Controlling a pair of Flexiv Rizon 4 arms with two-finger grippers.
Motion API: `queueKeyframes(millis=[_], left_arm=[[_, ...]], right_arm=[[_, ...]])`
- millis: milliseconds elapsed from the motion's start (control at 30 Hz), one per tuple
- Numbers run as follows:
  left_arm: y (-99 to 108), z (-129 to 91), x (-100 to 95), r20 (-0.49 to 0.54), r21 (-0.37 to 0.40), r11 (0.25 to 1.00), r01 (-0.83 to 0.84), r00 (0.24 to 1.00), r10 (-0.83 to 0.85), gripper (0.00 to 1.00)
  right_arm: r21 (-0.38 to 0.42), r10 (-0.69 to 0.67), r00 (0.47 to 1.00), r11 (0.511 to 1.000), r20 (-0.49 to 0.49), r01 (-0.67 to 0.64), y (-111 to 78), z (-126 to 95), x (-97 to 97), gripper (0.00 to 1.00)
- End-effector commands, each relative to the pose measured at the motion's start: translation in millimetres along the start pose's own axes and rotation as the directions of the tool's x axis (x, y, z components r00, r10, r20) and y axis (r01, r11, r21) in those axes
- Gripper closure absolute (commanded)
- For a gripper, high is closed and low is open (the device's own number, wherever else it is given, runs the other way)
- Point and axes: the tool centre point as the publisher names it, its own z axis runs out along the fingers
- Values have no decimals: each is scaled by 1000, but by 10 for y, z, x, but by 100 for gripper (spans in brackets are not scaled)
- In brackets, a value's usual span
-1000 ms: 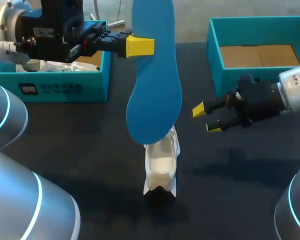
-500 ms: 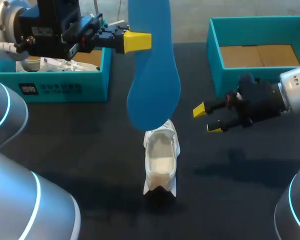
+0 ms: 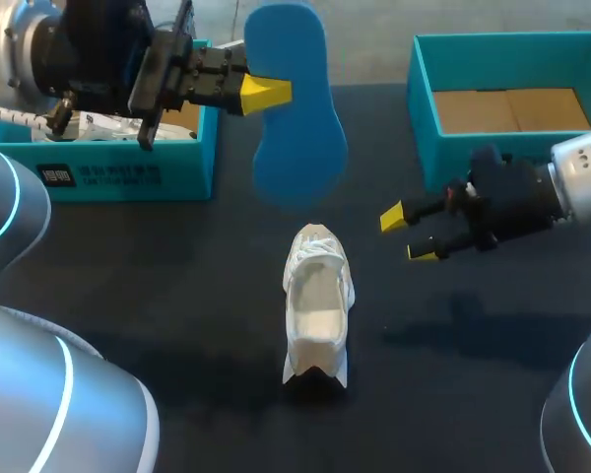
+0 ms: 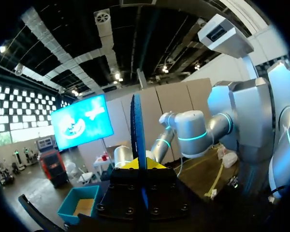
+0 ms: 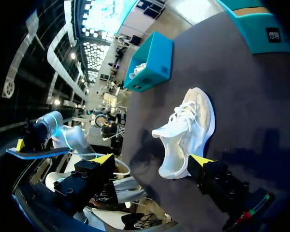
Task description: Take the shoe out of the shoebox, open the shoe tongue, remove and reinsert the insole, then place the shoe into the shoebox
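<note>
A white shoe (image 3: 317, 301) stands upright on the dark table, toe pointing away, opening empty. High above and behind it hangs the blue insole (image 3: 294, 108), clear of the shoe, with my left gripper (image 3: 266, 94) shut on its edge. In the left wrist view the insole (image 4: 137, 125) shows edge-on, rising from between the closed yellow tips of the left gripper (image 4: 137, 164). My right gripper (image 3: 406, 235) hovers open to the right of the shoe, holding nothing. From the right wrist the shoe (image 5: 188, 130) lies ahead of the open right gripper (image 5: 152, 161), and the insole (image 5: 36, 153) hangs off beyond.
A teal shoebox (image 3: 98, 169) holding a white shoe stands at the back left. A second teal box (image 3: 424, 118) with a cardboard floor sits at the back right, just behind my right arm. The left box (image 5: 152, 63) shows beyond the shoe.
My left arm has swung the insole back, so its lower end no longer touches the shoe. The right arm and the shoe have stayed put.
</note>
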Motion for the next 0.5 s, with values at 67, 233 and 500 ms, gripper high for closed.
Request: queueKeyframes(millis=[67, 233, 500], left_arm=[[60, -50, -93, -48, -72, 891, -449, 893, 447, 100], [60, -50, -93, -48, -72, 891, -449, 893, 447, 100], [86, -57, -99, -36, -67, 871, -487, 873, 486, 100]], right_arm=[[-2, 2, 1000, 1000, 4, -2, -11, 8, 8, 0], [-2, 2, 1000, 1000, 4, -2, -11, 8, 8, 0], [-2, 2, 1000, 1000, 4, -2, -11, 8, 8, 0]])
